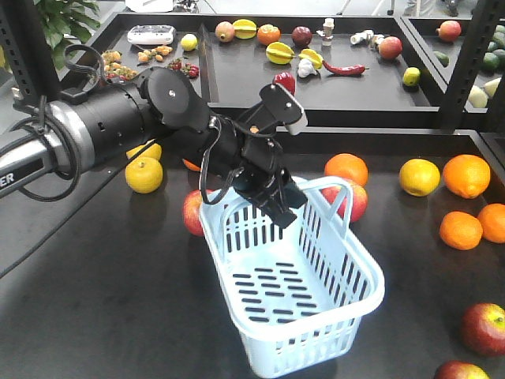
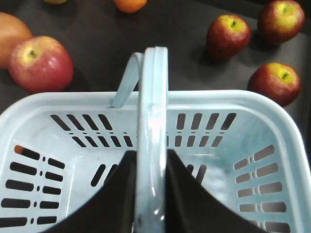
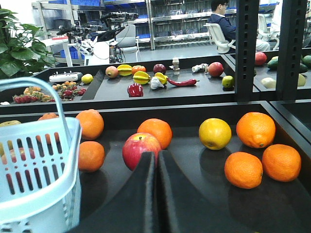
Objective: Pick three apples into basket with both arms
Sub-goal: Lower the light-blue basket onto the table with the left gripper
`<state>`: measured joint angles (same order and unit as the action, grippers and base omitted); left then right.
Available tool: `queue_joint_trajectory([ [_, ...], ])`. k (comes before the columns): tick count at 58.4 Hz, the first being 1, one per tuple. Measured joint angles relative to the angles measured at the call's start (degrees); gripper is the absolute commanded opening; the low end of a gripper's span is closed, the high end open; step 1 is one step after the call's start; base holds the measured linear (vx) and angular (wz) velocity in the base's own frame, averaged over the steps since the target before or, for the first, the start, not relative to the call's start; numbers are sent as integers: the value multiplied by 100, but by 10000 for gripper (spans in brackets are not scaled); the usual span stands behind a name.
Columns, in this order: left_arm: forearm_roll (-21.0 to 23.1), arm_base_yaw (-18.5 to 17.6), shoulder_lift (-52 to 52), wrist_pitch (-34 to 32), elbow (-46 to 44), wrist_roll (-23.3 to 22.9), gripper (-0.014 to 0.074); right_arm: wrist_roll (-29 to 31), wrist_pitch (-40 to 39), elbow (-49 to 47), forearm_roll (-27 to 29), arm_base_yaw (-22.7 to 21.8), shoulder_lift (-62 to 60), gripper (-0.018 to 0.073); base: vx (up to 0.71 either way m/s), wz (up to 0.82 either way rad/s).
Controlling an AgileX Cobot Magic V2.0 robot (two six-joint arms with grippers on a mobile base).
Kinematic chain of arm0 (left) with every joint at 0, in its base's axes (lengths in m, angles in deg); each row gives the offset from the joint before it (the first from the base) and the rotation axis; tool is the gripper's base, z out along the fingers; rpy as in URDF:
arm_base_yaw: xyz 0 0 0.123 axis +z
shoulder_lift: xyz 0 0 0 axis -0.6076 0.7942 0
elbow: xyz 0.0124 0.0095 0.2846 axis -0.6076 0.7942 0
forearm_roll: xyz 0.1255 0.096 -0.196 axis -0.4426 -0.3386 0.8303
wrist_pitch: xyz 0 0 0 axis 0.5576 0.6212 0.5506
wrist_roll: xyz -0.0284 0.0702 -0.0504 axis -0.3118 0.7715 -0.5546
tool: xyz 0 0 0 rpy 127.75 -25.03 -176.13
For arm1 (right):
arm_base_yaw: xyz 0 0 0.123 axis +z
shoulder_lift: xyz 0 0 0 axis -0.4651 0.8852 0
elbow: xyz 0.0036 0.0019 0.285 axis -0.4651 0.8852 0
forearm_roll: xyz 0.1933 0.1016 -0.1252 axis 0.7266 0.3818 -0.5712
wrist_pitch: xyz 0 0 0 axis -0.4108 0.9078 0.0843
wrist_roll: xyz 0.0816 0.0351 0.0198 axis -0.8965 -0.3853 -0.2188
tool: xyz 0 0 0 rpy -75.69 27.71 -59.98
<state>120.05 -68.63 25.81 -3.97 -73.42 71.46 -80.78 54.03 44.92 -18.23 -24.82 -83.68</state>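
Left gripper [image 2: 151, 156] clamps basket [image 2: 233, 98] by handle; apples [image 2: 228, 36] beyond rim.

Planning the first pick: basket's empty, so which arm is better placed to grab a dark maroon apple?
Right. The left tool is shut on the hoop handle of the pale blue slotted plastic basket. The right tool is shut but empty, and dark maroon apples lie on its side.

Maroon apples [image 2: 228, 36] beside pale-blue basket [image 2: 218, 99]
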Motion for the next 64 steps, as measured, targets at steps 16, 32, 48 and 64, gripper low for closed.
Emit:
queue_joint_trajectory([
  [16, 0, 0, 0, -53, 0, 53, 58, 0, 0, 0, 0, 0, 0, -6, 0, 0],
  [32, 14, 0, 0, -53, 0, 65, 202, 0, 0, 0, 0, 0, 0, -6, 0, 0],
  [48, 44, 0, 0, -93, -13, 49, 371, 0, 0, 0, 0, 0, 0, -6, 0, 0],
  [64, 62, 0, -89, 97, -18, -319, 374, 0, 0, 0, 0, 0, 0, -6, 0, 0],
])
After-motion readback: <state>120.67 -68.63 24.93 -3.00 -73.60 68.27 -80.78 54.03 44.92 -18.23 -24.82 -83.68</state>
